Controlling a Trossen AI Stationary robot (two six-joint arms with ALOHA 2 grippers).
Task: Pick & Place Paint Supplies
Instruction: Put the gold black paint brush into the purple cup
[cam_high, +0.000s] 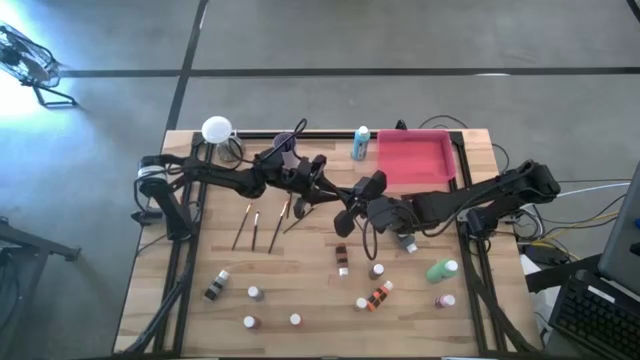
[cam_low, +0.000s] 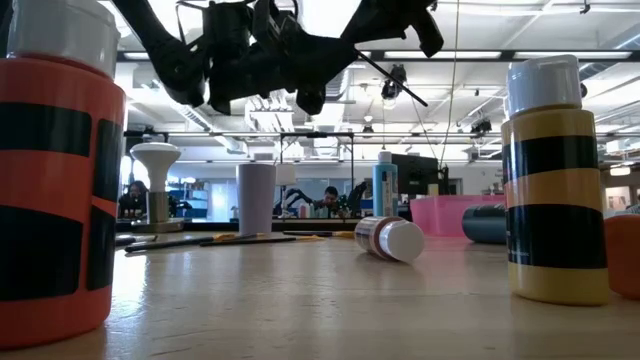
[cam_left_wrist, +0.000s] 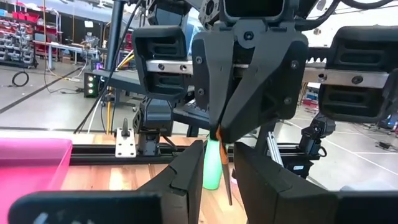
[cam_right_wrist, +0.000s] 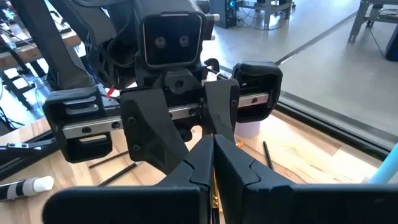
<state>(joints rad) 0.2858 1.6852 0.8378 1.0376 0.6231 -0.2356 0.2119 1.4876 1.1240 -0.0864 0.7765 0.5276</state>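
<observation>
Two grippers are met nose to nose above the middle of the table, with one thin brush (cam_left_wrist: 227, 180) shared between them. The right gripper (cam_left_wrist: 219, 132) is seen pinched fully together on the brush's upper end, while the left gripper (cam_right_wrist: 194, 127) has its fingers (cam_left_wrist: 186, 177) drawn narrow about the same shaft (whether they truly press on it cannot be told).

A slip is judged the main risk. If one gripper is released before the other has a firm hold, the brush could be dropped among the bottles below. If both are pulled apart while clamped, the thin handle could be bent or snapped. A collision of the two wrists is also possible, so close are they set.

Outward from the tools, several more brushes (cam_high: 256, 226) are left lying on the wood below the left arm. Small white-capped bottles (cam_high: 378, 270) are scattered nearer the table's front edge, with a green bottle (cam_high: 441, 269) under the right arm. The pink tray (cam_high: 414, 158) and a blue bottle (cam_high: 361, 144) just beside it stand at the far side, well apart from the grippers.
</observation>
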